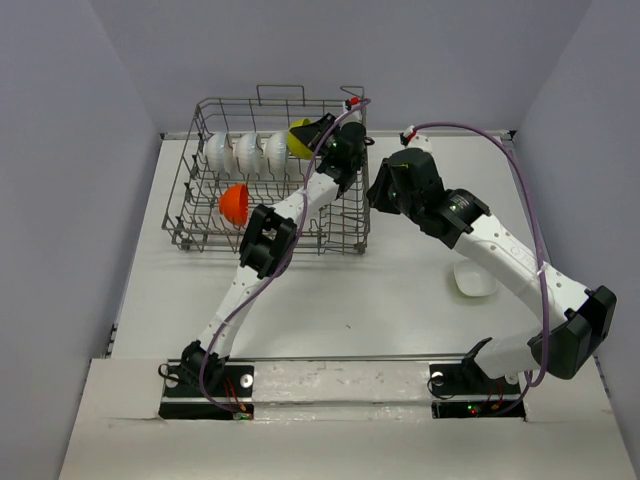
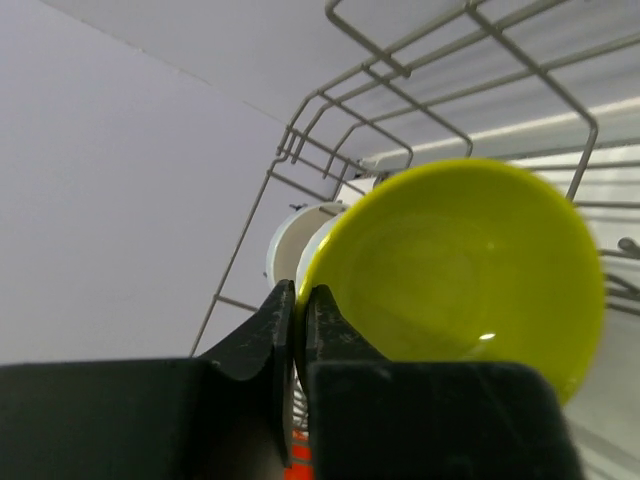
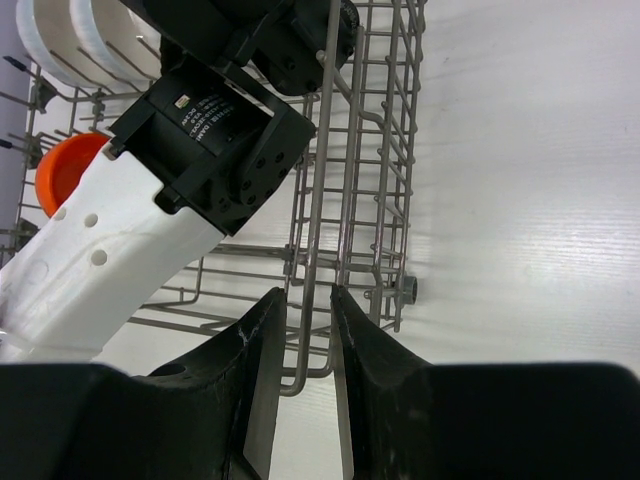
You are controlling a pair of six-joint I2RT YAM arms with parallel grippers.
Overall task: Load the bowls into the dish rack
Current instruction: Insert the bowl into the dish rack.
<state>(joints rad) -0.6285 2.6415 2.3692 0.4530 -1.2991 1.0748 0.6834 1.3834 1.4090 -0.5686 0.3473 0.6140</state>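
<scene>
The dish rack (image 1: 184, 196) stands at the back left of the table. In it, three white bowls (image 1: 248, 150) stand on edge in a row, and an orange bowl (image 1: 234, 203) sits in front of them. My left gripper (image 1: 315, 132) reaches over the rack's back right corner. It is shut on the rim of a yellow-green bowl (image 2: 470, 270), held on edge beside the white bowls (image 2: 288, 235). My right gripper (image 3: 308, 292) hovers at the rack's right side wall (image 3: 349, 200), open by a narrow gap, and a rack wire shows in that gap untouched.
Another white bowl (image 1: 477, 278) lies on the table to the right, under the right arm. The left arm's forearm (image 3: 110, 250) crosses over the rack's front right part. Grey walls close in the table on the left, back and right.
</scene>
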